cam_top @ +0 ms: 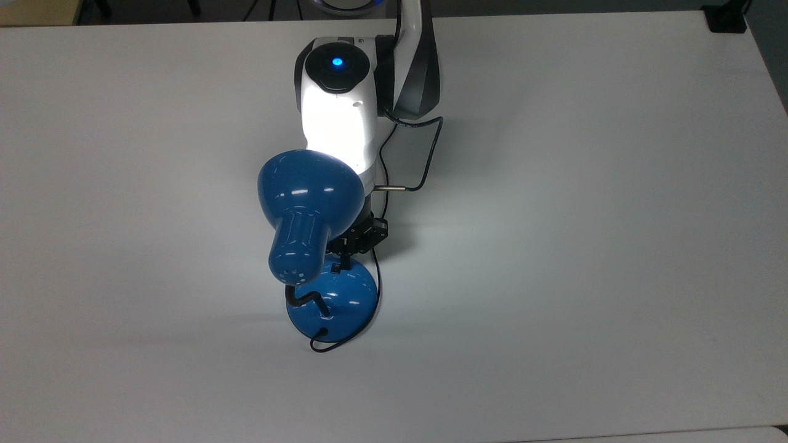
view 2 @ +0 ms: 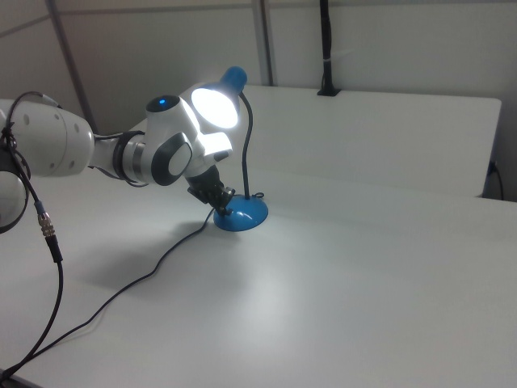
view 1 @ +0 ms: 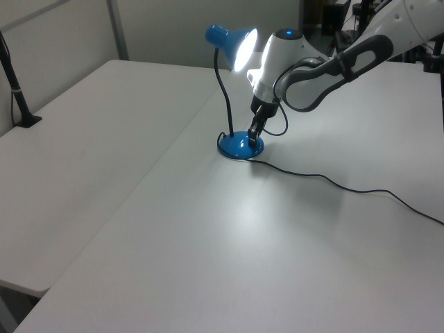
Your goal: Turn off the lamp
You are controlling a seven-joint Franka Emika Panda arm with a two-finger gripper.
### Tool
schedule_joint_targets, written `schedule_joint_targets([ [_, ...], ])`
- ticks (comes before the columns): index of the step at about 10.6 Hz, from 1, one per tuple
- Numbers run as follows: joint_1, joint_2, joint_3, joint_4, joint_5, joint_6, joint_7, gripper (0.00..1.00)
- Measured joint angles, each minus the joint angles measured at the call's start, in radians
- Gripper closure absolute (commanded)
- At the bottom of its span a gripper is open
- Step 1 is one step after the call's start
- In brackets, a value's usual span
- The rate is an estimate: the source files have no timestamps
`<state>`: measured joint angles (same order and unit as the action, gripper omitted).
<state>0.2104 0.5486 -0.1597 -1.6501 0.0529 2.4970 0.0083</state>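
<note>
lamp (cam_top: 311,215) stands on the table (cam_top: 585,246), near the middle of the top view | shade above the base, leaning toward the arm (cam_top: 337,104) | gripper (cam_top: 340,264) down on the base's arm-side edge | cord (view 1: 333,182) trails over the table toward the left view's right
</note>
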Motion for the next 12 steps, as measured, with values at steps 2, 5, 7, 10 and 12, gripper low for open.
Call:
schedule_joint_targets([
  [2,0.000,-0.015,0.000,0.000,0.000,0.000,0.000,1.00],
  [5,-0.005,-0.027,-0.002,0.000,0.000,0.000,0.004,1.00],
  [7,-0.009,-0.026,-0.002,-0.007,0.000,0.000,0.004,1.00],
  [10,-0.008,-0.019,0.000,-0.024,0.000,0.000,0.004,1.00],
  [12,-0.008,-0.018,0.000,-0.036,-0.004,0.000,0.004,1.00],
])
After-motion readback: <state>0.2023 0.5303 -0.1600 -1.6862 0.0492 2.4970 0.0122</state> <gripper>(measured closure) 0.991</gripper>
